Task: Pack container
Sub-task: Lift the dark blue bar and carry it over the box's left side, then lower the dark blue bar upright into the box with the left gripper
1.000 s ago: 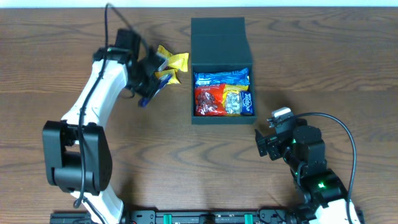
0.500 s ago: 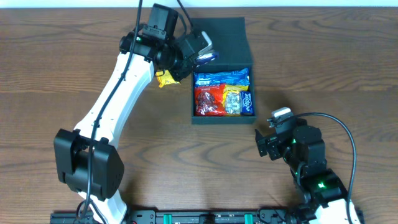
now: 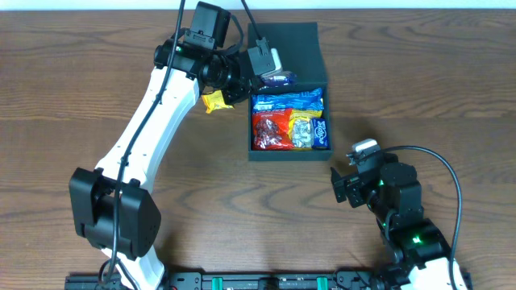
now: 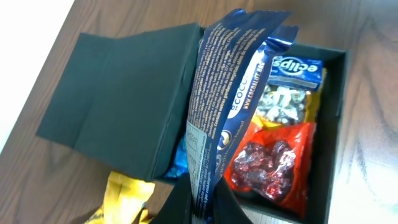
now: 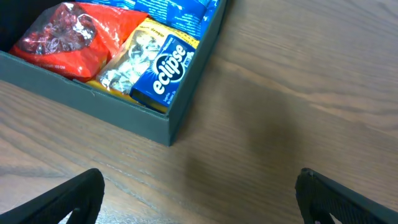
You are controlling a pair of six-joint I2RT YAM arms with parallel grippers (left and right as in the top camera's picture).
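Note:
The container [image 3: 290,155] is a dark square box, open, with its flap lid [image 3: 298,40] laid back away from me. Inside lie blue packets [image 3: 286,100], a red packet [image 3: 270,130], a silver-and-yellow packet [image 3: 301,129] and a blue Eclipse gum pack [image 3: 320,133]. My left gripper [image 3: 256,74] is shut on a dark blue snack packet [image 4: 236,93] and holds it above the box's back left corner; its fingers [image 4: 202,202] pinch the packet's lower edge. My right gripper [image 3: 343,187] is open and empty [image 5: 199,193], above the table right of the box's front corner.
A yellow snack packet [image 3: 214,101] lies on the wooden table just left of the box; it also shows in the left wrist view [image 4: 124,196]. The box's front right corner [image 5: 168,127] is close ahead of my right gripper.
My left arm has carried the dark blue packet from the table left of the box up and right, to above the box's back left corner. The right arm has not moved.

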